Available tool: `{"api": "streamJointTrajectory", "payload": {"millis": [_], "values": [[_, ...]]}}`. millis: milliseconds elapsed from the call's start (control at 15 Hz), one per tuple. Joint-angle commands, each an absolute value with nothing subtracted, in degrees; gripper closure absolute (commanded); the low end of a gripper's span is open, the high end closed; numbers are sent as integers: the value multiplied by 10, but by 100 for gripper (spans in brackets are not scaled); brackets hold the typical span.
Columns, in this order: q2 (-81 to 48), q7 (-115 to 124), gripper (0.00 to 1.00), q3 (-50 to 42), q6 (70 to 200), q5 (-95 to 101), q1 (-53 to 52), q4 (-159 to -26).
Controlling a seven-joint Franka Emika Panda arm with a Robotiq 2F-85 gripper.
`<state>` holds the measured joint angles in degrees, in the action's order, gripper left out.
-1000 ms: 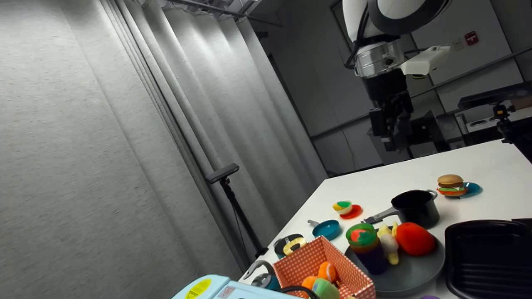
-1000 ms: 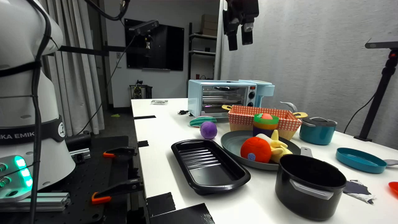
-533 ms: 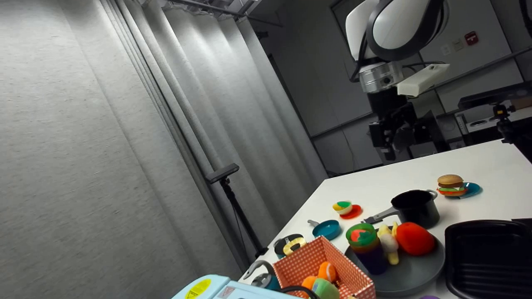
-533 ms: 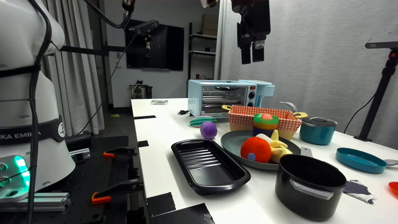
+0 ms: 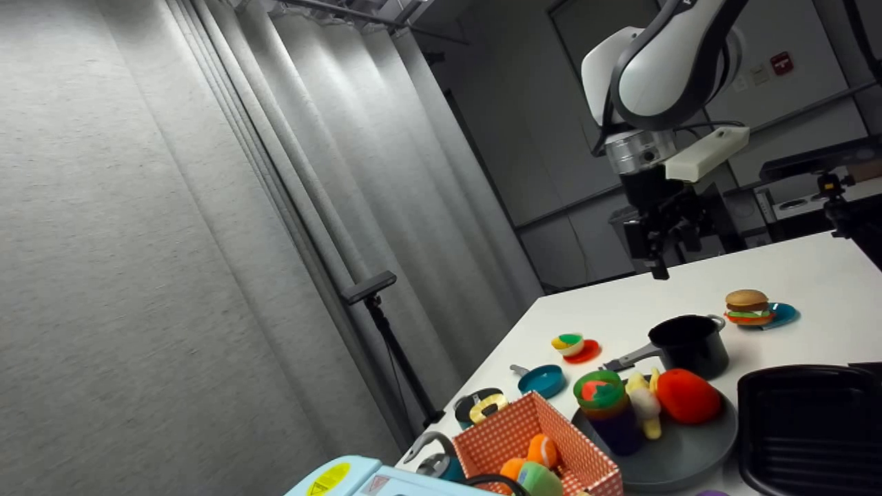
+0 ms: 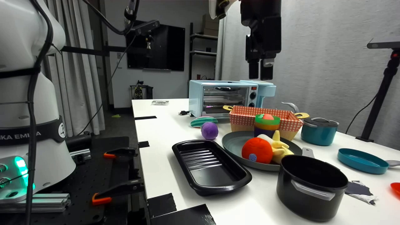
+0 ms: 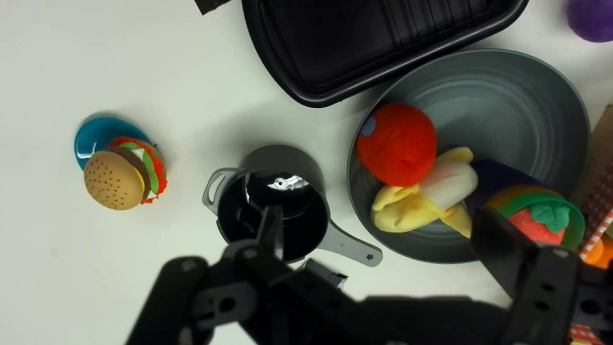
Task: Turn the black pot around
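The black pot stands upright on the white table in both exterior views [image 5: 694, 355] [image 6: 307, 198]. It has a long grey handle and a short loop handle on the opposite side. In the wrist view the black pot [image 7: 306, 218] is left of centre. Its long handle [image 7: 352, 247] points right toward the grey plate, and its loop handle [image 7: 216, 189] points left. My gripper [image 7: 383, 227] is open and empty, its fingers wide apart. One finger overlaps the pot's opening in that view. In both exterior views the gripper [image 5: 672, 258] [image 6: 260, 70] hangs well above the table, apart from the pot.
A grey plate [image 7: 498, 110] with a red toy, a banana and a cup sits beside the pot. A black ridged pan [image 6: 212, 168] is close by. A toy burger [image 7: 115, 179] lies on the pot's loop-handle side. A checkered basket [image 6: 247, 115] and blue oven [image 6: 218, 100] stand farther off.
My gripper has come down toward the table, moving down and right in both exterior views. The pot and the other objects have not moved.
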<state>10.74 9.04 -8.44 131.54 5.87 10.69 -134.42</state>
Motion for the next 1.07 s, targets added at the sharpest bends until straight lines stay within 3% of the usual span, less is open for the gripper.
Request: {"api": "streamJointTrajectory", "payload": {"millis": [0,333,1000], "values": [[76,23,0,-101,1323,41,106,-1324],[37,-81,0,-118,1309,43,110,-1299],[32,-53,0,-117,1321,68,111,-1310]]}}
